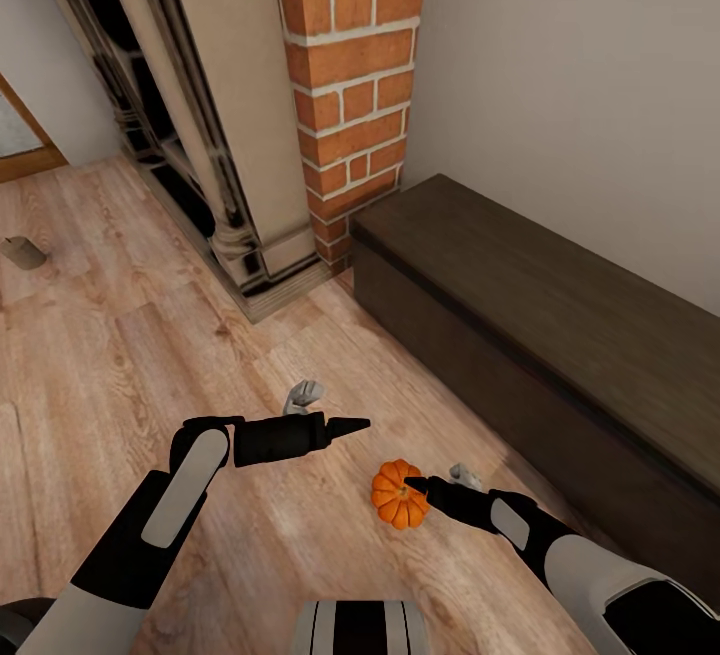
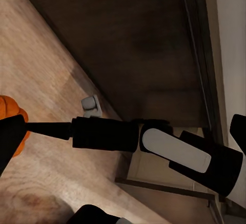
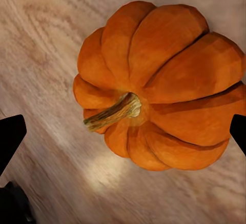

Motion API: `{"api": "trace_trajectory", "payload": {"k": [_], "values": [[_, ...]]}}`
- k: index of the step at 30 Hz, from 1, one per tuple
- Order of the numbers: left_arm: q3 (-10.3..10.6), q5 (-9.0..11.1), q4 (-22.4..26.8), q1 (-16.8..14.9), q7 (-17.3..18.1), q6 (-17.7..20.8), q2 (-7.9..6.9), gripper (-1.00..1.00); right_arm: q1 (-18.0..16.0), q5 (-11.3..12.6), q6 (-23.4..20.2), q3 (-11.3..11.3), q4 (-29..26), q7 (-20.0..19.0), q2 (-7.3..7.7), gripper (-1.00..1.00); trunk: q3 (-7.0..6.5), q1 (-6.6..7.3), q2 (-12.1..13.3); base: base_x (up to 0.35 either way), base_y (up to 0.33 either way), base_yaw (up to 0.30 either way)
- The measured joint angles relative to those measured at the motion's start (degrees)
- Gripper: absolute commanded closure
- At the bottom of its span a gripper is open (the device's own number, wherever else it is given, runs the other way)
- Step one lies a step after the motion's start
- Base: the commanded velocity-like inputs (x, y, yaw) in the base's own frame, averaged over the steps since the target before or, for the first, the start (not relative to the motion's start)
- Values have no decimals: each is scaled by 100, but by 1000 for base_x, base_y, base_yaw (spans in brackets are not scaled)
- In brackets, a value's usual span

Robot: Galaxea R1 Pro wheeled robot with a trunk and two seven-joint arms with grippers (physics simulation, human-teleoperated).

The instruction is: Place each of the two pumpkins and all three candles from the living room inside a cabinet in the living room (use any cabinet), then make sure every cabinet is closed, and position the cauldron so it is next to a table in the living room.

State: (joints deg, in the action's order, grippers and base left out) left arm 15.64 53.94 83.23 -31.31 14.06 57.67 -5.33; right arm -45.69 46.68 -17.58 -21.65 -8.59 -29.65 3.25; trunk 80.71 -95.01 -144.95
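One orange ribbed pumpkin sits on the wooden floor in front of the long dark-brown cabinet, whose fronts look shut. My right gripper hovers just over the pumpkin, open, with one dark fingertip on either side of it and not touching. My left gripper hangs open over the floor a little to the pumpkin's left, holding nothing. Its wrist view looks across my right forearm to the cabinet. A grey-tan candle lies far off at the left edge.
A brick column and a beige fireplace surround stand behind, left of the cabinet. A plain wall runs behind the cabinet. Open wooden floor stretches to the left.
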Motion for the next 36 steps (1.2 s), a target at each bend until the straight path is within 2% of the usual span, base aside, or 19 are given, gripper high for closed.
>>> {"api": "trace_trajectory", "payload": {"k": [5, 11, 13, 23, 36], "values": [[9, -5, 0, 5, 0, 0, 0, -100, 1, -24, 80, -2, 2, 0, -3, -100, 44, -6, -2, 0, 0, 0], [266, -11, 0, 5, -10, 0, 0, -100, 1, -30, 152, -2, 2, 0, -3, -100, 177, -21, -10, 0, 0, 0], [315, -9, 0, 3, -14, 0, 0, -100, 0, -30, 159, -1, 2, 0, -3, -100, 177, -21, -11, 0, 0, 0], [349, -10, 0, 5, -16, 0, 0, -100, 1, -30, 165, -3, 2, 0, -3, -100, 177, -21, -11, 0, 0, 0], [350, -1, 0, 0, -13, 0, 0, -100, 0, -34, 165, -1, 2, 0, -3, -100, 443, -52, -27, 0, 0, 0]]}}
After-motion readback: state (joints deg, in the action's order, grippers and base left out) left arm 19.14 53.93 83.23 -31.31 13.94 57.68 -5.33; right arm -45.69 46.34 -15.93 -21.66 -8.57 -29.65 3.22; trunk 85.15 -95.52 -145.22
